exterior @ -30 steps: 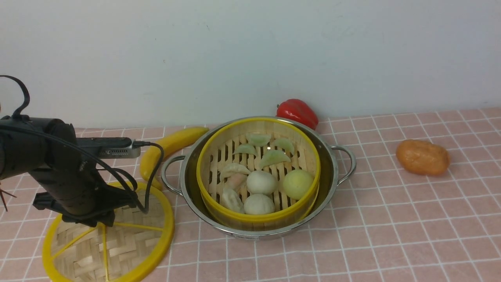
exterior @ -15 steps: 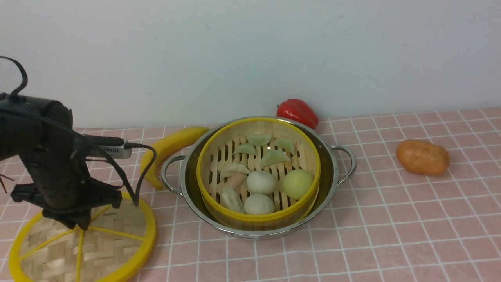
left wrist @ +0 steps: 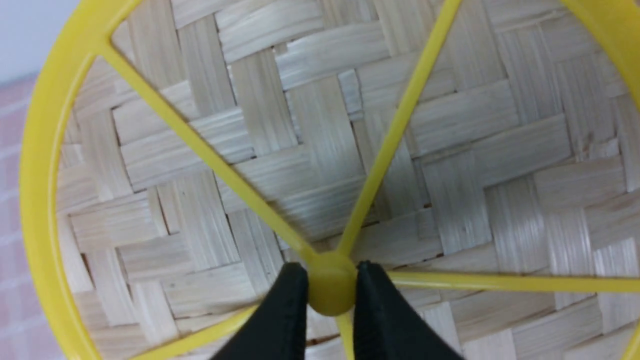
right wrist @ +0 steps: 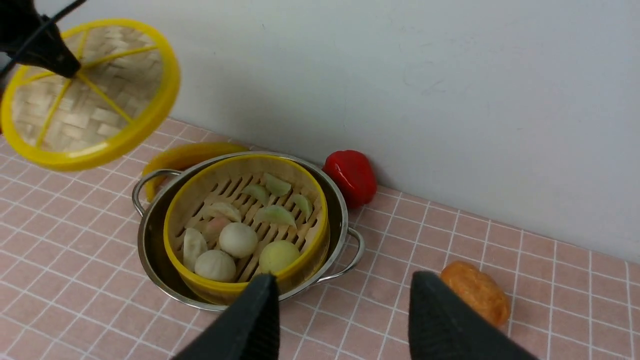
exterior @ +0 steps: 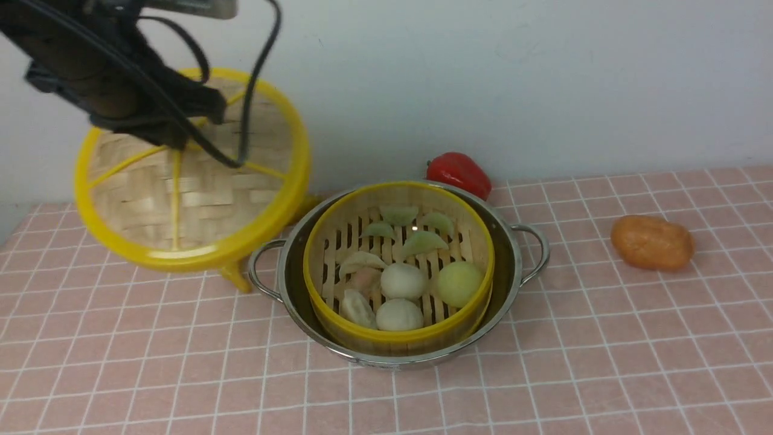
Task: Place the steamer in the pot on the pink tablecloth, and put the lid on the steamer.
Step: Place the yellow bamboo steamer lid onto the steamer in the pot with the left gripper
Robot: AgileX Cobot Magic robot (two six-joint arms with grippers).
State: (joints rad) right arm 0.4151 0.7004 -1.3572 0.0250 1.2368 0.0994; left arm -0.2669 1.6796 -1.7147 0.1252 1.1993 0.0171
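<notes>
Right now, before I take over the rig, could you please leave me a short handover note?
Left gripper: shut on the hub of the lid, holding it in the air, left of the pot.
Right gripper: open, nothing between its fingers.
Steamer: inside the pot, dumplings and buns in it, uncovered.
Pot: on the pink tablecloth.
Done: steamer placed in the pot; lid lifted.
Left: bring the lid over the steamer, lower it on, release.
</notes>
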